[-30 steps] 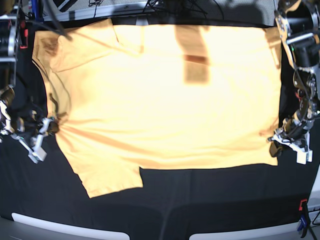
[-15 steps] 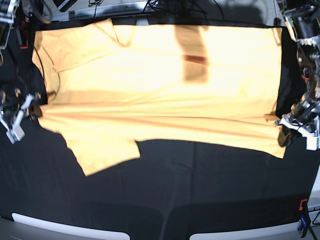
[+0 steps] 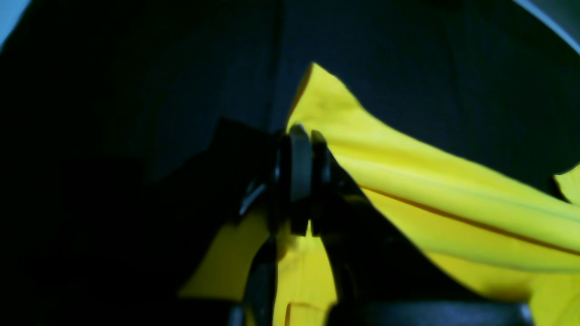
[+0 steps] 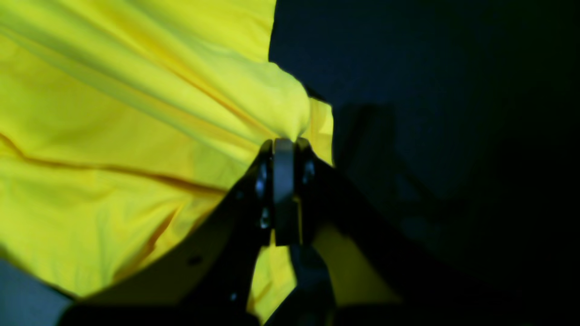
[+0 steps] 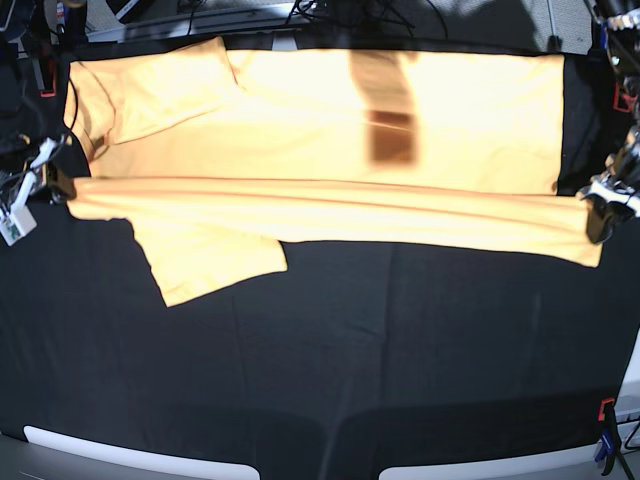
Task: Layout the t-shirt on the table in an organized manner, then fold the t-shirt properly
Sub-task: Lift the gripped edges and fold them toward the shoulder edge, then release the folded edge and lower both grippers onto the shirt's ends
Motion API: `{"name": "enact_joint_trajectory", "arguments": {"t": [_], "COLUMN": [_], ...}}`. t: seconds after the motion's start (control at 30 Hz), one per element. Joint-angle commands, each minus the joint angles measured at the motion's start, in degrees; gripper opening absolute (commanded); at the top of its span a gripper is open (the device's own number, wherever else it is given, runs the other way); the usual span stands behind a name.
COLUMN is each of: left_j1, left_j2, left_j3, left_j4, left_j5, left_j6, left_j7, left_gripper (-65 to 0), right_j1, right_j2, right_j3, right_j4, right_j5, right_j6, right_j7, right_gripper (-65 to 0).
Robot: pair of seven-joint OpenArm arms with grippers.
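- Nearest the camera in the base view it's just bare table (image 5: 330,370), black cloth with a small red and blue clamp (image 5: 604,432) at the near right corner.
- Next back, one short sleeve (image 5: 215,262) of the t-shirt (image 5: 330,150) hangs out over the black cloth, lying flat but at a slant.
- Behind that, the shirt's near long edge is lifted as a band strung across the table, so this looks like the first lengthwise fold, with the front edge being carried toward the back half.
- The right gripper (image 4: 284,142), on the base view's left, is pinched tight on the shirt edge. The wrist view shows cloth bunched right at the closed tips.
- The left gripper (image 3: 301,131), on the base view's right, is clamped on the opposite corner the same way, with fabric fanning away from the tips.
- Next move, as a guess: both arms need to travel back together at even height and tension, then lay the edge down parallel to the far edge before letting go. If one side leads, the fold line goes crooked.
- Farther back, the rest of the shirt lies flat with a darker rectangular shadow (image 5: 385,110) across it.
- Hard to read: both grippers are mostly cut off at the base view's edges, the wrist views are dark and soft, and how many layers each one holds is impossible to tell.
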Motion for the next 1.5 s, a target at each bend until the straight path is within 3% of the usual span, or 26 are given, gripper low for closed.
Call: {"name": "enact_joint_trajectory", "arguments": {"t": [0.0, 0.37, 0.8, 0.97, 1.03, 1.13, 1.2, 1.3, 1.47], "left_j1": [0.3, 9.1, 11.6, 11.6, 11.6, 11.6, 11.5, 11.4, 11.2], "left_j2": [-1.3, -1.3, -1.3, -1.3, -1.3, -1.3, -1.3, -1.3, -1.2], "left_j3": [-1.2, -1.7, -1.7, -1.7, -1.7, -1.7, -1.7, -1.7, -1.7], "left_j4": [1.5, 2.3, 2.2, 2.2, 2.2, 2.2, 2.2, 2.3, 2.3], "left_j5": [-1.2, -1.9, -0.7, -0.7, -0.8, -0.8, -0.9, -2.4, -6.5], "left_j6": [0.3, -1.5, -1.5, -1.5, -1.5, -1.5, -2.3, -5.2, -9.9], "left_j7": [-0.9, 0.3, 1.1, 1.1, 1.1, 1.0, 0.2, -0.6, -0.6], "left_gripper": [-65.0, -65.0, -65.0, -65.0, -65.0, -48.1, -40.7, -39.4, -39.4], "right_j1": [-0.4, -4.6, -4.6, -4.6, -4.6, -4.1, -3.1, 0.3, 9.2], "right_j2": [1.5, -4.1, -4.2, -4.2, -4.2, -4.1, -4.0, -3.8, -3.8], "right_j3": [0.9, 1.5, 8.3, 8.2, 8.2, 8.2, 8.2, 8.2, 4.0], "right_j4": [1.2, 2.3, 2.3, 2.3, 2.3, 2.3, 2.3, 2.3, 1.0], "right_j5": [-0.3, -4.2, -5.2, -2.4, 0.1, 4.6, 8.1, 11.6, 11.5], "right_j6": [-0.4, -0.4, -0.4, -0.5, -0.5, -0.4, -0.4, -0.4, -1.2], "right_j7": [-0.1, -0.9, -4.0, -9.1, -9.8, -9.7, -9.8, -9.8, -10.7], "right_gripper": [-65.0, -65.0, -65.0, -65.0, -57.4, -42.5, -37.2, -36.1, -36.1]}}
